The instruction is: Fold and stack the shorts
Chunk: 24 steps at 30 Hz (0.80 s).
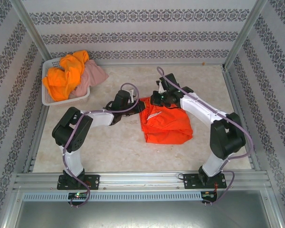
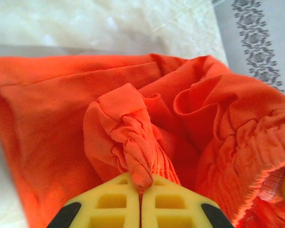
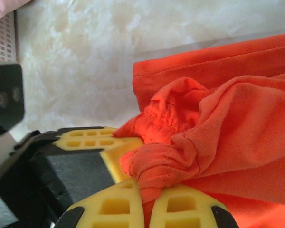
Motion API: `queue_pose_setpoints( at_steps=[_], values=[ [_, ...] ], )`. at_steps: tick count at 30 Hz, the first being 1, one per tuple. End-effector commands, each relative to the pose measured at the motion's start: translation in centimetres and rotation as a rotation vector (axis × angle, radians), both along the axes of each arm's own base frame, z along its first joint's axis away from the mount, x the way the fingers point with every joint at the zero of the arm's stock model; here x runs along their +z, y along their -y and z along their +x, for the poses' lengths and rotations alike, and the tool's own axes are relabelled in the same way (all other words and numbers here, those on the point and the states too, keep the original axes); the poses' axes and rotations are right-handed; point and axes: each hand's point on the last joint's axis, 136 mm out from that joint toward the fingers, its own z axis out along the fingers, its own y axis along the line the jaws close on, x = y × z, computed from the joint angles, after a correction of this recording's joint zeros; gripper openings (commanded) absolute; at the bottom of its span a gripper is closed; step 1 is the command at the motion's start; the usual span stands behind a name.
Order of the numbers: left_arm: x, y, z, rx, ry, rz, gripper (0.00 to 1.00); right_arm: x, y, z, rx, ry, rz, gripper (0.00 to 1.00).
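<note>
Shorts (image 1: 166, 124) pinched in both my hands

My red shorts (image 2: 61, 95) lie bunched on the tabletop (image 1: 109, 142), near the middle between my arms. My left hand (image 2: 141, 183) is clamped on a twisted fold of the gathered waistband. My right hand (image 3: 145, 190) pinches another knot of that same edge, just beside the left one. From above, both hands meet at the cloth's far left corner. A white basket (image 1: 50, 99) in the far left corner holds orange shorts (image 1: 65, 78) and pink shorts (image 1: 91, 76), the pink spilling over its rim
</note>
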Motion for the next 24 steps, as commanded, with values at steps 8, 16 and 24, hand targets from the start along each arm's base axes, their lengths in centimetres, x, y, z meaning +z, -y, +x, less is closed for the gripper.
queue_pose_setpoints(
  at_steps=[8, 16, 24],
  values=[
    [2.7, -11.5, 0.1, 0.289, 0.13, 0.069, 0.69, -7.0, -6.4, 0.5, -0.001, -0.213, 0.169, 0.0],
    [6.1, -16.0, -4.4, 0.395, 0.186, 0.133, 0.91, -12.0, -8.5, 0.0, -0.02, -0.319, 0.122, 0.29],
    [9.8, -16.4, -7.0, 0.39, 0.229, 0.069, 1.0, -4.6, -8.5, -0.6, 0.032, -0.179, 0.17, 0.74]
  ],
)
